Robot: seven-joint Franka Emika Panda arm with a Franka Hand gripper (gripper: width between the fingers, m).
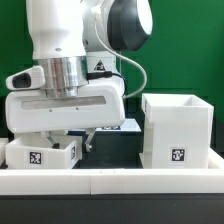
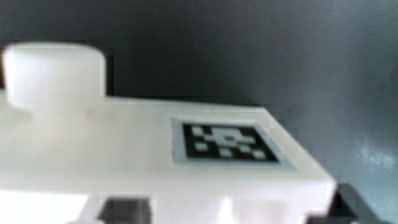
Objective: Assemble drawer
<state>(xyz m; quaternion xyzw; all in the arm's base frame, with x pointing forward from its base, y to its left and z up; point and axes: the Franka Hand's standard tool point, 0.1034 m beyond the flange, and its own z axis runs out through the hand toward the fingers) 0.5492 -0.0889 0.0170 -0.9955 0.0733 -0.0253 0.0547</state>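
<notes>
A small white drawer tray (image 1: 40, 153) with a square tag stands at the exterior view's left, behind the front rail. My gripper (image 1: 70, 138) hangs low right over it. The wrist view shows the tray (image 2: 107, 140) very close, with its round knob (image 2: 54, 75) and its tag (image 2: 228, 142). My gripper (image 2: 231, 212) has its two dark fingers (image 2: 121, 210) wide apart, with the tray's white body between them. The tall hollow box (image 1: 177, 130) stands upright at the exterior view's right, its tag facing the camera. The second tray, it seems, shows partly at the exterior view's far left edge.
The low white border rail (image 1: 110, 180) runs along the front of the black table. A white piece (image 1: 118, 127) shows behind my hand, between tray and box; I cannot tell what it is. A green wall stands behind.
</notes>
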